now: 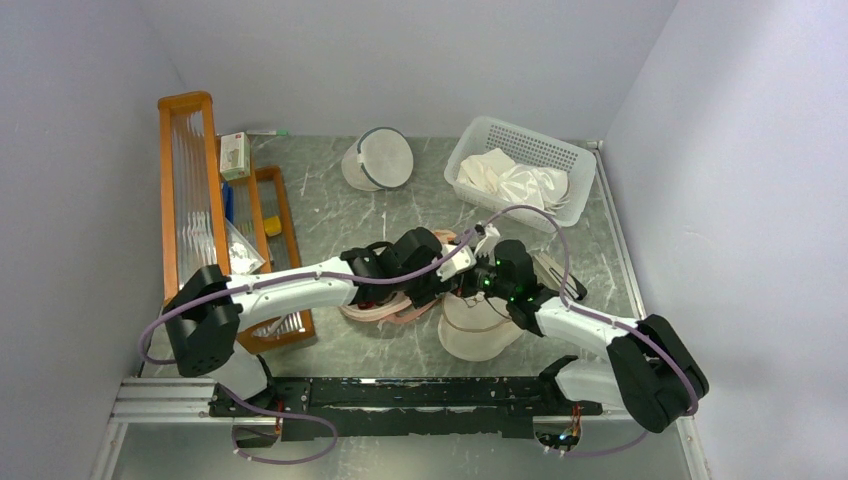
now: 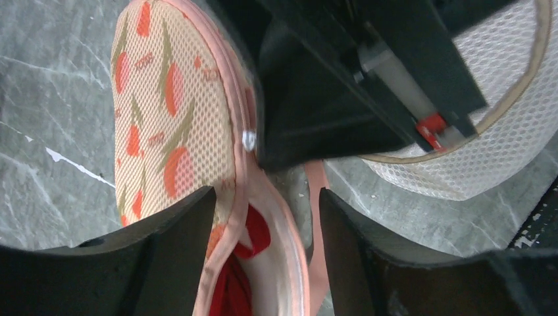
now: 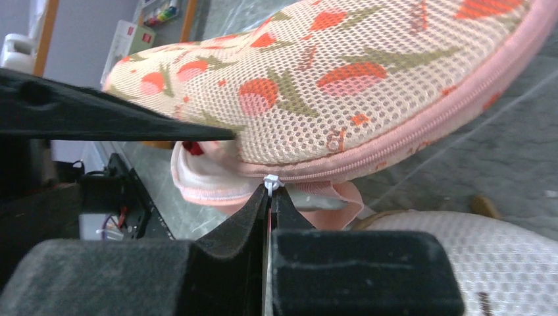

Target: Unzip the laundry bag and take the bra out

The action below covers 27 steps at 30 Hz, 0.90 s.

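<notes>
The peach laundry bag (image 2: 171, 112) with its red-orange print lies at the table's middle (image 1: 378, 312), mostly under both arms. Its pink-trimmed edge gapes at one end, and the deep red bra (image 2: 245, 266) shows inside against the pale lining. My left gripper (image 2: 266, 227) is open and straddles that gaping edge, one finger (image 2: 174, 253) on the printed outside and the other beyond the pink trim. My right gripper (image 3: 270, 192) is shut on the white zipper pull (image 3: 270, 180) at the bag's (image 3: 342, 85) seam. The bra's cups and straps are hidden.
A round cream pouch (image 1: 478, 335) lies just in front of the bag, touching it. At the back stand a white mesh dome bag (image 1: 380, 160) and a white basket (image 1: 468, 150) holding white cloth. Orange wooden racks (image 1: 185, 190) line the left side.
</notes>
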Each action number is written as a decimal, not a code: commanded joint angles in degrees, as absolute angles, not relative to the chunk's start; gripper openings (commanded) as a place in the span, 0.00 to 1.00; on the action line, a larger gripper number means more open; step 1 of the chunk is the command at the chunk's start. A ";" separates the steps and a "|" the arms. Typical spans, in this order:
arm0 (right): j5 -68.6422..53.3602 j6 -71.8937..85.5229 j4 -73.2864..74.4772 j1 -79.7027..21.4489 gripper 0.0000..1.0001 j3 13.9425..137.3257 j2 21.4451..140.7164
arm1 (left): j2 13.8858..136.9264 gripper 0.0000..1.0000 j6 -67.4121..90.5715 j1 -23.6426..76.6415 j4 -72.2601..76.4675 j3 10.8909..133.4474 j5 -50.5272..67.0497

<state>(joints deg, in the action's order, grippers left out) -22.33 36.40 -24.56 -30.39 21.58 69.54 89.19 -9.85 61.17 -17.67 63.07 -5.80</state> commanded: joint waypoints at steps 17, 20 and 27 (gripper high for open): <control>-14.85 36.80 -20.61 -33.71 0.00 21.87 65.14 | 94.88 0.08 -9.97 60.82 -17.14 65.37 -19.23; -13.02 34.62 -17.62 -32.50 0.00 23.15 64.61 | 93.75 0.07 -10.38 60.83 -16.41 64.53 -20.53; -20.23 31.49 -17.15 -18.60 0.00 23.27 66.99 | 93.38 0.07 -10.88 60.82 -16.52 64.33 -23.04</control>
